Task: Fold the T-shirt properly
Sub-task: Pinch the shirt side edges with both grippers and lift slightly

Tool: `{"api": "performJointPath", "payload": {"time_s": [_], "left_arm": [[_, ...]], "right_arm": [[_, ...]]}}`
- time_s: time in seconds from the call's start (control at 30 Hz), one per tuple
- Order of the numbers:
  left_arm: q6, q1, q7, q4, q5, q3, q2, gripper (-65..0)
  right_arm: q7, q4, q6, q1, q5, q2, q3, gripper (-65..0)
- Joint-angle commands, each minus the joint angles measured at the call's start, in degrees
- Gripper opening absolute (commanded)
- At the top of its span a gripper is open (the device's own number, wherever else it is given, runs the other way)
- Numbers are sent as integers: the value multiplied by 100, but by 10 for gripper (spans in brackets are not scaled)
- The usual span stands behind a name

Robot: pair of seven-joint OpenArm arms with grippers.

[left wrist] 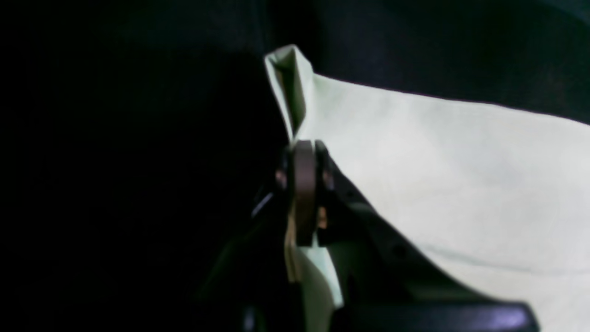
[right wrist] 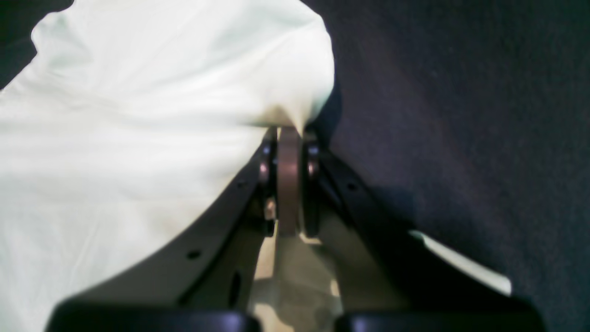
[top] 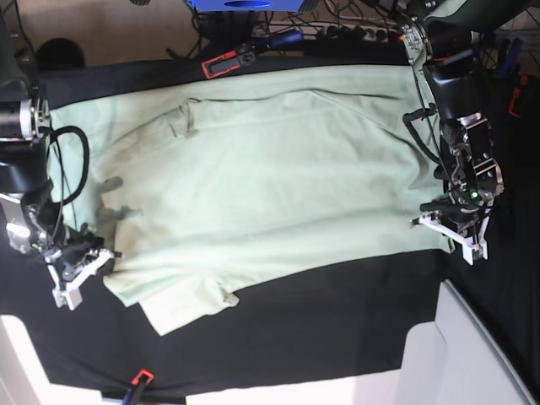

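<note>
Both claws clenched on the T-shirt (top: 278,169): left gripper (left wrist: 304,152) pinches a folded corner, right gripper (right wrist: 289,133) probably its opposite bunched edge.

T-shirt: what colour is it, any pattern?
Plain pale mint green T-shirt, no pattern visible; the base view shows it best.

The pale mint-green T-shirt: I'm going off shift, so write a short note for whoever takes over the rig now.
Left gripper: shut on a corner of the pale mint-green cotton T-shirt.
Right gripper: shut on the opposite corner along the near edge.
The shirt lies spread across the black table cloth, one sleeve sticking out at the near edge.
Done: both corners gripped. Left: the remaining folds; one is made already.
</note>
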Motion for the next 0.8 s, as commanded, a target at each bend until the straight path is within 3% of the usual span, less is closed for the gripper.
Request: {"api": "performJointPath", "payload": {"time_s": [0.0, 0.37, 0.63, 0.77], "left_arm": [[27, -52, -124, 210, -72, 13, -88, -650], [27, 502, -107, 1028, -90, 13, -44, -650], [18, 897, -107, 1467, -98, 13, -44, -650], [-369, 1003, 254, 1696, -98, 13, -44, -650]], "right_arm": [[127, 208, 29, 91, 67, 83, 31, -650], [127, 621, 29, -322, 76, 83, 40, -650], [-49, 858, 82, -542, 32, 83, 752, -650], [-331, 1720, 38, -929, 32, 83, 760, -650]]}}
